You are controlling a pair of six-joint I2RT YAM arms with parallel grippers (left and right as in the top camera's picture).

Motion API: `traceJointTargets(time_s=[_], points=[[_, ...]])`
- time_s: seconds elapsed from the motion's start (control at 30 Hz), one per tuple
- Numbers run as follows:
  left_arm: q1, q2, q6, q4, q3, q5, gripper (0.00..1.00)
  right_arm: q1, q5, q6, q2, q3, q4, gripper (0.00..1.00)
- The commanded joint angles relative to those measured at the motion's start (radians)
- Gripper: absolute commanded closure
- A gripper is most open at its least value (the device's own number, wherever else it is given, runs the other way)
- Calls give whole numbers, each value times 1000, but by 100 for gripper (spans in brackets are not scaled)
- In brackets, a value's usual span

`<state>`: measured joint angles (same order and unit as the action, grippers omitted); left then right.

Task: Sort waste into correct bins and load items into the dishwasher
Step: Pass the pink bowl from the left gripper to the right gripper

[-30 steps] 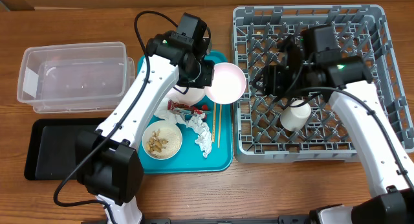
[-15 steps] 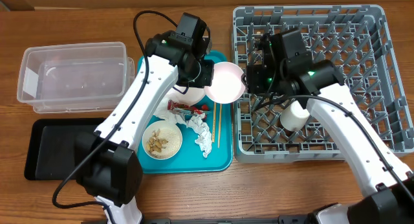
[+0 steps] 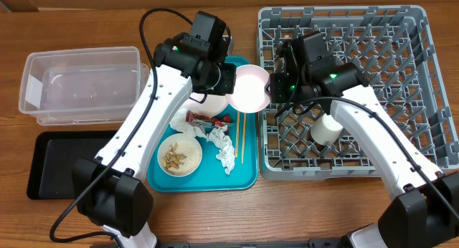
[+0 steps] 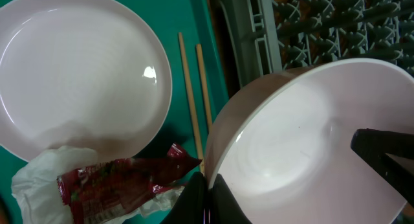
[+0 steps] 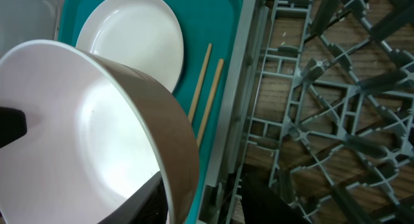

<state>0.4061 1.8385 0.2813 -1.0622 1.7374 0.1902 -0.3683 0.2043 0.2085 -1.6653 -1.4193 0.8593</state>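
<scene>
Tilted white bowl (image 3: 249, 89) — smooth, glossy, faint pink tint inside

the wooden table (image 3: 215, 219) carries a clear tub (image 3: 82, 87), a black tray (image 3: 61, 165), a teal tray (image 3: 247, 173) and a grey dish rack (image 3: 337, 169).

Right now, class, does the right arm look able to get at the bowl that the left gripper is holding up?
Probably yes. In the right wrist view, the open fingers of the right gripper stand either side of the bowl rim; the left gripper pinches the opposite rim.
</scene>
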Motion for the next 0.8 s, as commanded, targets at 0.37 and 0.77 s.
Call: traceJointTargets(time_s=[0.37,0.77], points=[[0,-34,-15,0,21,-10,96,-3,42,1,-5,5,1,96],[-50,-35,-15,2,22,-59,83,42,40,2,-5,4,-114,96]])
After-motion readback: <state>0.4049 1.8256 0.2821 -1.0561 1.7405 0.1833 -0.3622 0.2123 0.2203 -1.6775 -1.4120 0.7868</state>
